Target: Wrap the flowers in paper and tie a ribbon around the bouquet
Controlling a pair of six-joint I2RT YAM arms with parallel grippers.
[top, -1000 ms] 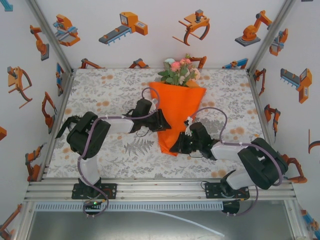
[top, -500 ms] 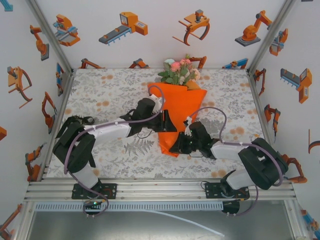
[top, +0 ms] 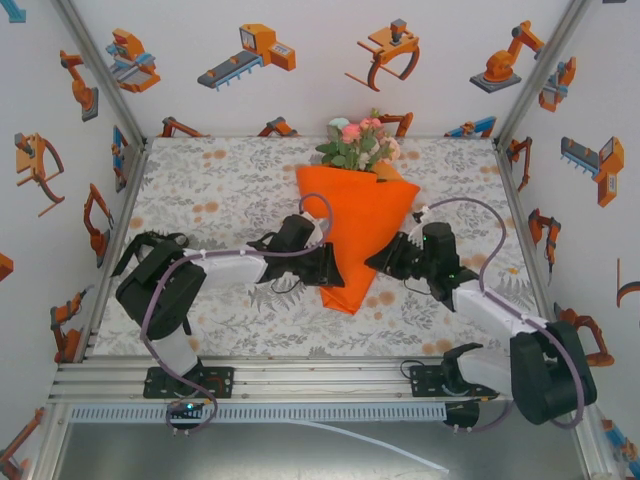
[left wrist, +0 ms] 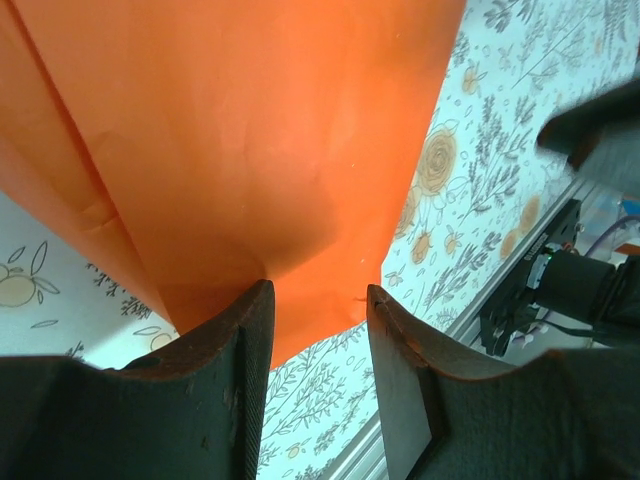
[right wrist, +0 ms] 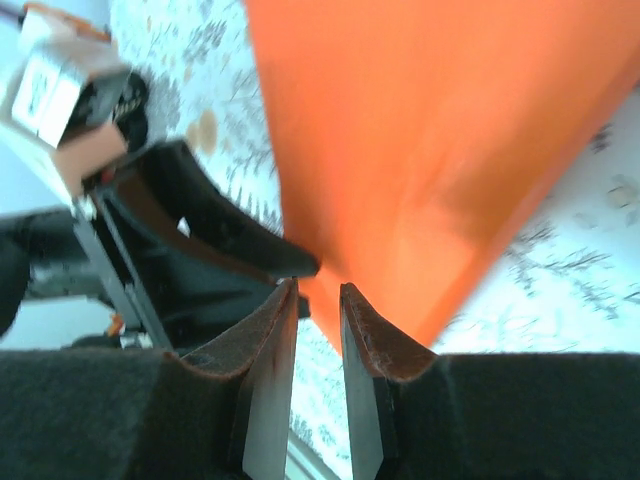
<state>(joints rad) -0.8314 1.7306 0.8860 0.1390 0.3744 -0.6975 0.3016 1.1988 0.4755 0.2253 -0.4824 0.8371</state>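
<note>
Orange bouquet (top: 358, 215) under outstretched left claw (top: 335, 272)

One bouquet (top: 357, 225); one left gripper (top: 335, 270) left of it, one right gripper (top: 380, 260) right, one tablecloth (top: 200, 190) beneath.

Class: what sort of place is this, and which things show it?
Probably a robot lab work cell: white walls printed with robot cartoons, an aluminium frame rail, and the left arm and right arm bolted to it.
</note>
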